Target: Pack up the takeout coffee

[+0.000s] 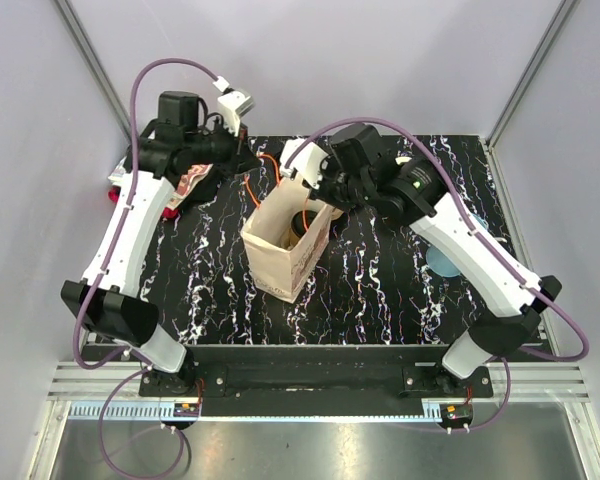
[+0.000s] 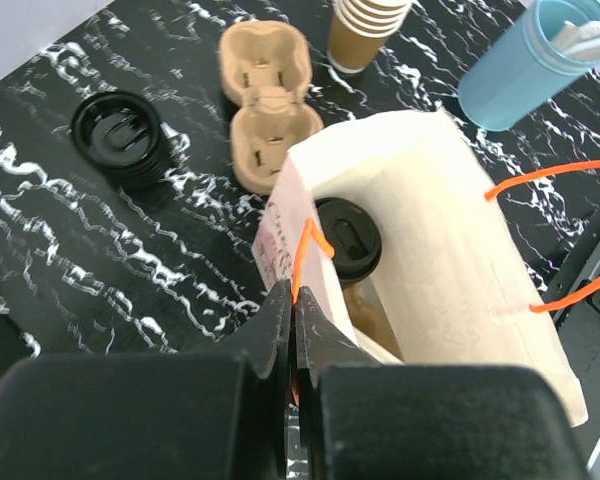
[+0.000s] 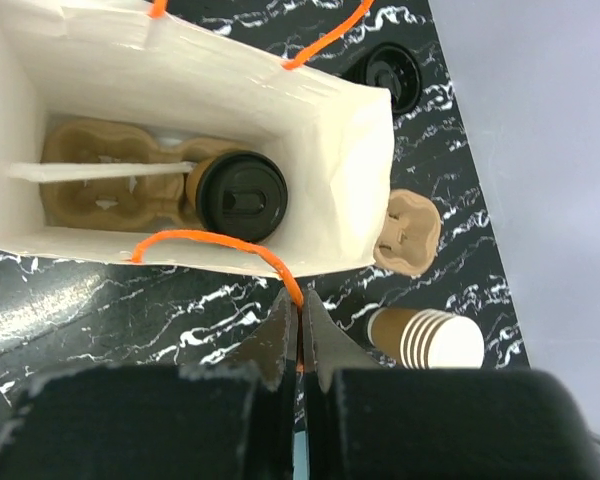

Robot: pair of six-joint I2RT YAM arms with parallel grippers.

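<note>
The takeout coffee (image 3: 242, 195), a brown cup with a round black lid, stands upright inside the white paper bag (image 3: 350, 190) in a brown pulp carrier (image 3: 100, 185). It also shows in the bag in the left wrist view (image 2: 346, 238) and from above (image 1: 300, 228). My left gripper (image 2: 296, 300) is shut on one orange cord handle (image 2: 305, 255) at the bag's rim. My right gripper (image 3: 300, 305) is shut on the other orange handle (image 3: 220, 240). From above, the left gripper (image 1: 248, 158) hangs off to the left, beyond the rim, and the right gripper (image 1: 308, 188) hangs over the bag's (image 1: 280, 262) far end.
Beside the bag on the black marbled table (image 2: 100, 260) lie a spare pulp carrier (image 2: 268, 105), a stack of black lids (image 2: 120, 138), a stack of lidless paper cups (image 2: 365, 30) and a light blue cup (image 2: 525, 65). A red-and-white packet (image 1: 185, 185) lies under the left arm.
</note>
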